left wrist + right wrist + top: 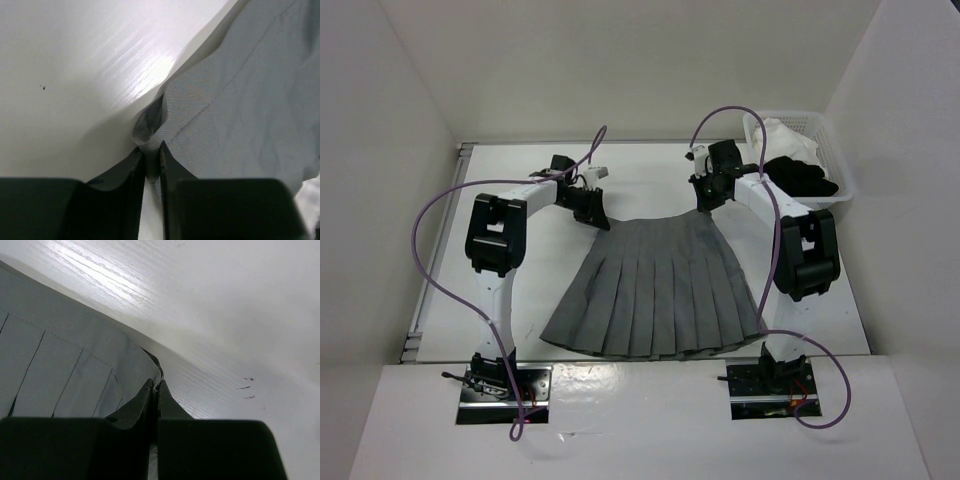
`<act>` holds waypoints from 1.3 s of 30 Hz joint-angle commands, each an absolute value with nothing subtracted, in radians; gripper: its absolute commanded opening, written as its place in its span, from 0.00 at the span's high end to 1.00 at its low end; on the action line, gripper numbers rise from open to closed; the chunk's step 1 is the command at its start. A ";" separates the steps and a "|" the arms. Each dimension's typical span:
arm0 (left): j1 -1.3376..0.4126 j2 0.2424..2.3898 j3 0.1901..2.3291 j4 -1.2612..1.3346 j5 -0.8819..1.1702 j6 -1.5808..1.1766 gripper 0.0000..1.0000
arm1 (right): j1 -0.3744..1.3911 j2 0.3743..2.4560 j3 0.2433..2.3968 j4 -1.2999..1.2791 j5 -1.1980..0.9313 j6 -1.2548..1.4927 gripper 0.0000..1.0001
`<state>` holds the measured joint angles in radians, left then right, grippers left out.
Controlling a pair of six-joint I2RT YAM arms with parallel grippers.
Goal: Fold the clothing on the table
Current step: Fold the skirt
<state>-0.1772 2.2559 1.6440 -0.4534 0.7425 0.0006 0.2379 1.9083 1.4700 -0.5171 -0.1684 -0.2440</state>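
The clothing (655, 290), a grey pleated skirt, lies mostly flat on the white table (650, 170), waistband at the far side and wide hem toward the arm bases. My left gripper (598, 218) is at the waistband's left corner. In the left wrist view its fingers (151, 150) are shut on a bunched fold of the skirt (250, 100). My right gripper (705, 205) is at the waistband's right corner. In the right wrist view it (156, 385) is shut tight on the corner of the grey fabric (60, 370), raised clear of the table (225, 315).
A white plastic basket (847, 185) stands at the back right, holding a black garment (805, 178) and a white garment (782, 135). A metal rail (432, 270) runs along the table's left edge. White walls close in the left, right and far sides.
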 commanded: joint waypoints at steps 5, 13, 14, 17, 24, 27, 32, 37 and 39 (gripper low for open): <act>-0.149 2.286 1.631 -0.491 0.727 0.018 0.97 | 0.245 1.853 1.468 -0.492 -0.170 -0.256 1.00; -0.083 2.200 1.661 -0.503 0.689 0.018 1.00 | 0.255 1.899 1.505 -0.492 -0.170 -0.256 1.00; -0.072 2.188 1.676 -0.514 0.678 0.028 1.00 | 0.255 1.899 1.519 -0.492 -0.170 -0.256 1.00; -0.063 2.175 1.710 -0.523 0.657 0.038 1.00 | 0.273 1.945 1.557 -0.492 -0.158 -0.265 1.00; -0.063 2.175 1.789 -0.566 0.690 0.057 1.00 | 0.293 2.002 1.643 -0.472 -0.138 -0.284 1.00; -0.072 2.175 1.798 -0.566 0.690 0.057 1.00 | 0.302 2.026 1.693 -0.472 -0.129 -0.284 1.00; -0.081 2.155 1.807 -0.566 0.681 0.057 1.00 | 0.302 2.039 1.732 -0.451 -0.107 -0.293 1.00; -0.071 2.174 1.873 -0.575 0.658 0.067 1.00 | 0.311 2.048 1.764 -0.422 -0.086 -0.304 1.00; -0.060 2.174 1.899 -0.586 0.658 0.067 1.00 | 0.311 2.048 1.773 -0.413 -0.086 -0.313 1.00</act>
<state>-0.0761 2.2135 1.8267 -0.5797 0.6567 0.0330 0.3016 2.0396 1.7172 -0.4854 -0.1112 -0.2893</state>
